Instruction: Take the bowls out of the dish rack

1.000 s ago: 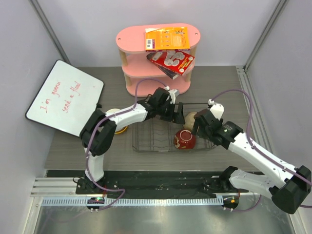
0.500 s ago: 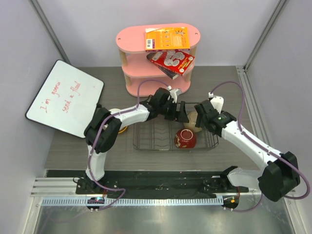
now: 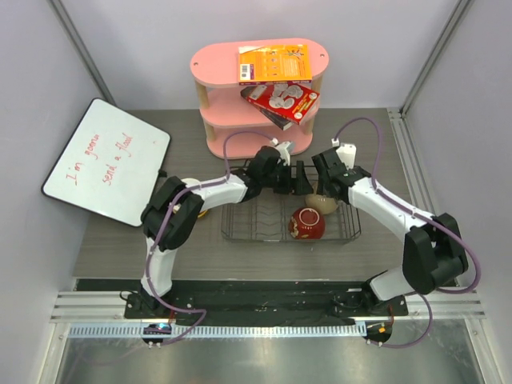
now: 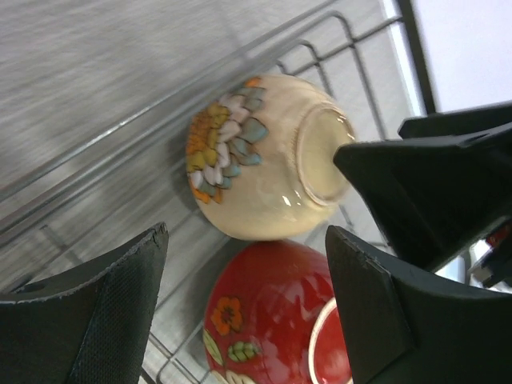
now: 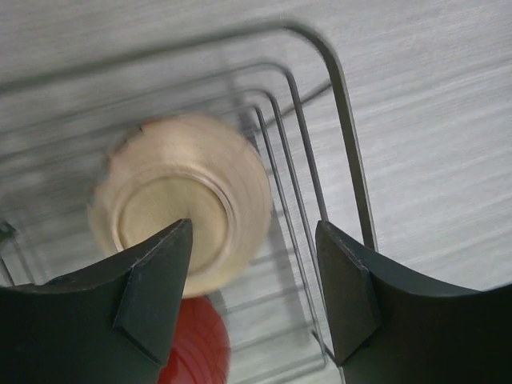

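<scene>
1. Hovering over the far right corner of the dish rack (image 3: 240,228) with both arms, I have my left gripper (image 4: 244,240) and my right gripper (image 5: 254,228) each spread wide, with nothing between the fingers of either.
2. Two bowls sit in the rack. The beige bowl (image 4: 256,160), painted with a flower, is tipped so its foot ring faces my wrist cameras. The dark red bowl (image 4: 272,320) lies just beside it on the near side.
3. Both grippers aim at the beige bowl. My right wrist view is blurred, but it shows that bowl below and a little left of the gap between my fingers. No finger touches it in either wrist view.
4. On the table (image 3: 120,240), left of the rack, a yellow-orange rim (image 3: 203,213) and a pale rim (image 3: 185,183) peek out from behind my left arm. These are likely two bowls already unloaded, though the arm hides too much to be sure.
5. By that reading I am about halfway — the beige bowl looks like the one in hand and the red one is left.
</scene>
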Robot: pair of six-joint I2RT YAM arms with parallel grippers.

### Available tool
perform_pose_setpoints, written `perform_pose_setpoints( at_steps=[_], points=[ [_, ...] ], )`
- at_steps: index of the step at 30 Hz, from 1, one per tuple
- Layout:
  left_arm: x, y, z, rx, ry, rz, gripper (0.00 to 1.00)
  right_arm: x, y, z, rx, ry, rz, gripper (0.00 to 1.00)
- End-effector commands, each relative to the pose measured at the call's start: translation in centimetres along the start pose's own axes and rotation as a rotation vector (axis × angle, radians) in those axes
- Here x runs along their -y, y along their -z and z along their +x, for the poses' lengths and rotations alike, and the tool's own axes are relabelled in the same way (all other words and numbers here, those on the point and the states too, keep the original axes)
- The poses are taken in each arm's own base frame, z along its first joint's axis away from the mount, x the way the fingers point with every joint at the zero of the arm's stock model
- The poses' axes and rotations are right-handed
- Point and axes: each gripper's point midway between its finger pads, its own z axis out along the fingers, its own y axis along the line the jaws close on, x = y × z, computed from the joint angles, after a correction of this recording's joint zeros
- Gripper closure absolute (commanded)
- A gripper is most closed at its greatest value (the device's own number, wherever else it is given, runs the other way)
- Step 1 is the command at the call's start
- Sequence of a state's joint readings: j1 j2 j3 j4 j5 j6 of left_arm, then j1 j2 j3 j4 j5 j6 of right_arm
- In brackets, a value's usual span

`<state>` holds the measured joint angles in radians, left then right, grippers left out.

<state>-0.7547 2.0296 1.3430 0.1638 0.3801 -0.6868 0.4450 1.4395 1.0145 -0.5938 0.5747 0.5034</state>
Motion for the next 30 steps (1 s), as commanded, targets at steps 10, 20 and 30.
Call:
perform_pose_setpoints(
  at_steps=[10, 20, 30],
  points=[
    [0.1, -1.0, 7.4, -0.084, 0.016, -0.317, 0.19, 0.6, -1.3, 2.6, -0.042, -0.059, 0.013, 0.34],
    [7.0, 0.8, 3.9, 0.039, -0.114, -0.302, 0.18, -0.3, -0.9, 2.3, -0.05, -0.072, -0.058, 0.37],
    [8.6, 1.4, 2.5, 0.093, -0.131, -0.303, 0.18, -0.9, 0.2, 1.8, -0.045, -0.103, -0.13, 0.36]
  ],
)
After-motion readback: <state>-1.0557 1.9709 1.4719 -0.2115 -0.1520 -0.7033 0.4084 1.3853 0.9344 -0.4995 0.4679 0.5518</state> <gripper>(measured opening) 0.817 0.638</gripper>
